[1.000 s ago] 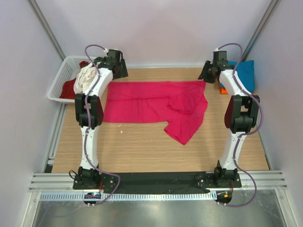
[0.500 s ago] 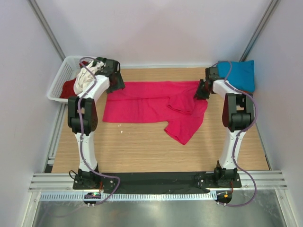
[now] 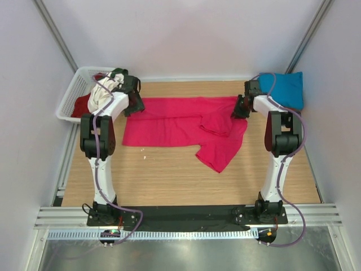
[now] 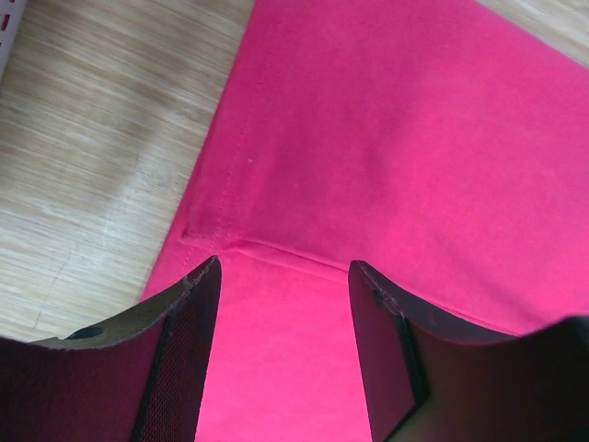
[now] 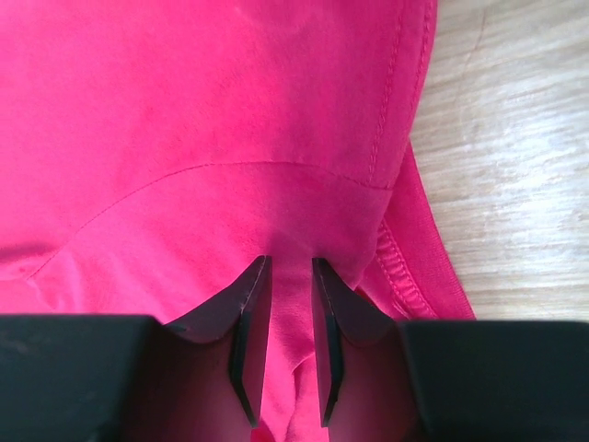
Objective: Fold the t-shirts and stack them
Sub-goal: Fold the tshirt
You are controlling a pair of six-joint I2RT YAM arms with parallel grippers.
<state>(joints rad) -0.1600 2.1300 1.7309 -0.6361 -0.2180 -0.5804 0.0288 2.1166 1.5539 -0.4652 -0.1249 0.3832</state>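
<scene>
White arms (image 3: 102,178), black joints (image 3: 93,135), purple cables (image 3: 304,220) — dark wedge-shaped end effector fingers (image 4: 179,359).

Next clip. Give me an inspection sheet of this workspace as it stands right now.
Surface: wooden tabletop, no spills seen.
Job's things: magenta-pink t-shirt spread out, its right part folded over itself; teal-blue folded shirt at the far right; heap of white and dark red cloth in the white plastic lattice basket at the far left.
Clutter: nothing seen.
Grippers: left gripper open over the pink shirt's far-left seam corner; right gripper partly open just over its right part.
Cables: purple cables run along both arms.
Surroundings: pale walls, metal frame posts.
</scene>
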